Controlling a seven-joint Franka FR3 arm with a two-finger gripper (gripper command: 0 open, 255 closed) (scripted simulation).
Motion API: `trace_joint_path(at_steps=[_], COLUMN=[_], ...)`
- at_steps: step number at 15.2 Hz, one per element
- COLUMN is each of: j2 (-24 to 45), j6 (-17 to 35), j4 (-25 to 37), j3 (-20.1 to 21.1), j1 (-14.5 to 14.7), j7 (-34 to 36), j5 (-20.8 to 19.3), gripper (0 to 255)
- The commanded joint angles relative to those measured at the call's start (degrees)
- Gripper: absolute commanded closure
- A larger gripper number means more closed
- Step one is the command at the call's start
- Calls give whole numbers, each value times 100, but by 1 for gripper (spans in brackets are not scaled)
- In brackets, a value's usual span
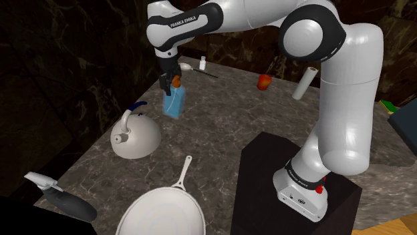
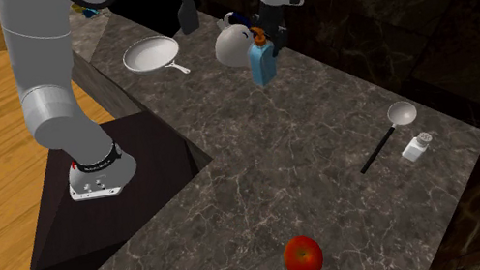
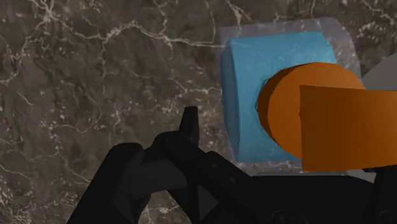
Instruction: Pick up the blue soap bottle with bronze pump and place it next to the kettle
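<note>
Black gripper (image 1: 168,81) at orange pump (image 3: 318,114) of blue soap bottle (image 1: 175,105); grip state: can't tell. Bottle upright on veined counter (image 1: 227,113), just beside kettle (image 1: 135,135). Wrist view: pump seen from above. Pan (image 1: 164,210) nr kettle, at counter edge; bare counter runs past bottle, away from kettle.

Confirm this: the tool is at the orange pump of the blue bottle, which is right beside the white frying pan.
Not the pan: the blue bottle is beside the white kettle, with the frying pan beyond it, as the second exterior view shows. The tool is at the orange pump.
</note>
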Motion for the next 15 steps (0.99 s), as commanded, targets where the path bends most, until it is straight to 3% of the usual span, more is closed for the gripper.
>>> trace_joint_path(at_steps=[1,4,8,15], j2=[2,1,-7,-7], j6=[-1,1,-726,-726], j4=[0,-2,716,716], j3=[0,-1,-7,-7], j1=[0,-1,-16,-16], j7=[0,0,10,10], j5=[0,0,-9,-9], gripper=[0,0,0,0])
